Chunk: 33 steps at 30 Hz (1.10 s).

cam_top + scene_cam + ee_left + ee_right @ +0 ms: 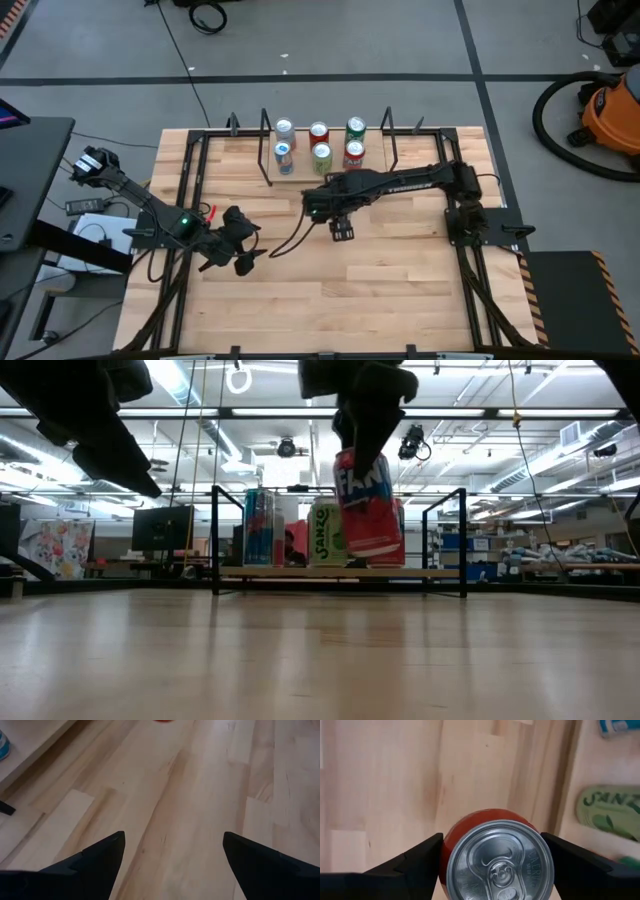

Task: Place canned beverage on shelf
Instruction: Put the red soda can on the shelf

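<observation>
Low view: red can hangs above the table, clamped in your right gripper, near side of the shelf. Smooth, rigid, likely slippery; grip near the top. Left gripper waits left, jaws apart.

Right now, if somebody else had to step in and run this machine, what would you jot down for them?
Right gripper: shut on a red can, held upright in the air above the table, in front of the shelf.
Left gripper: open, holding nothing, waiting low over the table's left side.
Shelf: six cans already stand on it in two rows.
Done: the red can is picked up.
Left: carry it to the shelf, set it down upright in a free spot, let go and back away.
</observation>
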Each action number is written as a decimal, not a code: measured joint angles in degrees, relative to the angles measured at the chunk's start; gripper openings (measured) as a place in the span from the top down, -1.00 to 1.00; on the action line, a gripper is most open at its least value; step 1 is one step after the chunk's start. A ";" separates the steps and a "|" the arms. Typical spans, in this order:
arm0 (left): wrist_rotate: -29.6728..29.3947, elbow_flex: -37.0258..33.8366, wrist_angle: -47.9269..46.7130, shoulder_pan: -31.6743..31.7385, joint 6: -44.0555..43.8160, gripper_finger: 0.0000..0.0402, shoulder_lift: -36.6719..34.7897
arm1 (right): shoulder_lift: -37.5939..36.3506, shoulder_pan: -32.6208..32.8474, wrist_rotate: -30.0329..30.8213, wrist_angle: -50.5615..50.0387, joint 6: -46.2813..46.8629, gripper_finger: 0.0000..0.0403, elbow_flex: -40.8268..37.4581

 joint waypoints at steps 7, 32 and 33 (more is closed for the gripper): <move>0.00 0.00 -0.02 0.00 -0.69 -0.73 0.00 | -10.26 -2.83 0.01 9.27 0.60 -0.60 -13.46; -0.15 0.00 0.03 0.00 1.09 -0.73 0.00 | -26.26 -15.81 2.39 19.93 -2.27 -0.61 -36.78; -0.15 0.00 0.01 0.00 1.09 -0.73 0.00 | -26.26 -16.21 2.21 19.81 -2.85 -0.61 -36.78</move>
